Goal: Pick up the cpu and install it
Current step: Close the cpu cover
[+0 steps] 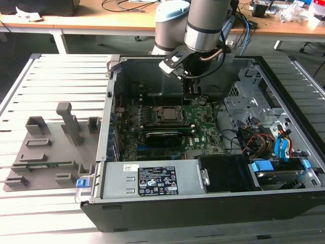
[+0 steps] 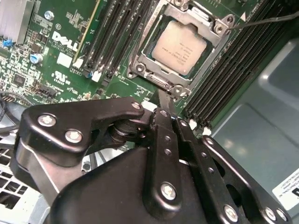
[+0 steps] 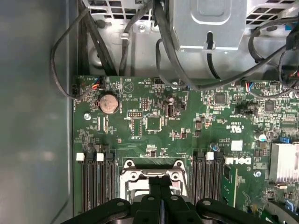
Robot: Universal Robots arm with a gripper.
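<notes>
Nearest the lens in the second wrist view is the black linkage of the claw (image 2: 163, 100). It is clenched tight on nothing, its tip just beside the socket frame (image 2: 205, 70) on the motherboard (image 2: 56, 70). The cpu (image 2: 180, 46) lies flat inside that frame, upper middle of the picture. Seating looks done. Any further move calls for staying clear of the chip.

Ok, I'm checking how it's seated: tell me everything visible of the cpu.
The cpu is a flat square chip with a pale silvery metal top plate bearing faint print. It lies flat inside the metal socket frame on the green motherboard, framed on all sides. The gripper, jaws shut, is clear of it.
</notes>
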